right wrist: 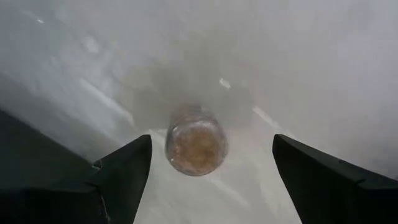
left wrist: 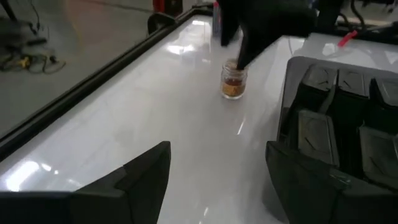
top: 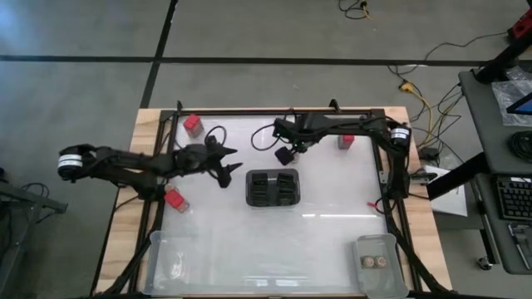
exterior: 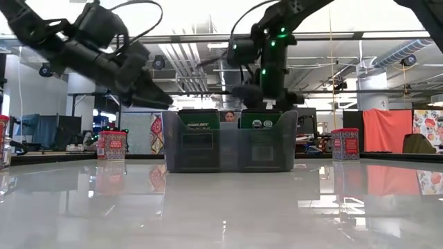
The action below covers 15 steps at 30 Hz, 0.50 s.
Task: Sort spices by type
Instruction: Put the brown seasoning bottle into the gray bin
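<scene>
A small round jar [right wrist: 195,147] of brown spice stands upright on the white table, also seen as the jar [left wrist: 234,81] in the left wrist view. My right gripper [right wrist: 211,142] hangs over it, pointing down, open, one finger on either side and clear of it. My left gripper [top: 226,163] is open and empty above the table, left of the dark slotted holder [top: 273,188]. Red spice boxes stand at the far left [top: 193,124], the far right [top: 346,140] and the left [top: 175,199].
A clear bin [top: 378,249] at the near right corner holds two round jars. Another clear bin [top: 166,249] sits at the near left corner. The holder stands mid-table between the two grippers. A raised frame [top: 274,112] runs around the table.
</scene>
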Tool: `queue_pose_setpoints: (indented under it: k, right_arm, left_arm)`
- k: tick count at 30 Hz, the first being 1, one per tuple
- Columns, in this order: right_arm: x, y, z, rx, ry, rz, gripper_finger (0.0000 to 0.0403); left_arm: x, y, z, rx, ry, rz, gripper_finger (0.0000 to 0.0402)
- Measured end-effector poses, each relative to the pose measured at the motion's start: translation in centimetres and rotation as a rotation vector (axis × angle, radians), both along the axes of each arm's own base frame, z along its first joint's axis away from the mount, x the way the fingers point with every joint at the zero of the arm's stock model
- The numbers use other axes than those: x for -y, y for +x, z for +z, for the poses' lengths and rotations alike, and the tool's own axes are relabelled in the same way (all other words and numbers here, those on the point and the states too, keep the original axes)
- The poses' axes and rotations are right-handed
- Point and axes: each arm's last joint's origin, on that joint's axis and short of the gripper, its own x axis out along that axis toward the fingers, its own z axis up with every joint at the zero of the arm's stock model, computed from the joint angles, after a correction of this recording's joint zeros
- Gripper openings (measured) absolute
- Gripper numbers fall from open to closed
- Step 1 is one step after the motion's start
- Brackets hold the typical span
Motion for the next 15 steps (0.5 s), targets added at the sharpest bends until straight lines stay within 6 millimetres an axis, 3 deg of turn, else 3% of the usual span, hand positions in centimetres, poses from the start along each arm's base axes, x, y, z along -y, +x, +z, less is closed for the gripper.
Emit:
queue_pose_setpoints:
  k: [10, 15]
  right_arm:
    - [1.0, -0.1, -0.7, 0.022, 0.065, -0.14, 0.0317]
    - [1.6, 0.1, -2.3, -0.007, 0.1, -0.166, 0.0296]
  left_arm:
    - [0.2, -1.0, -1.2, 0.024, 0.066, -0.022, 0.0247]
    - [0.2, -0.8, -1.0, 0.019, 0.092, -0.032, 0.0247]
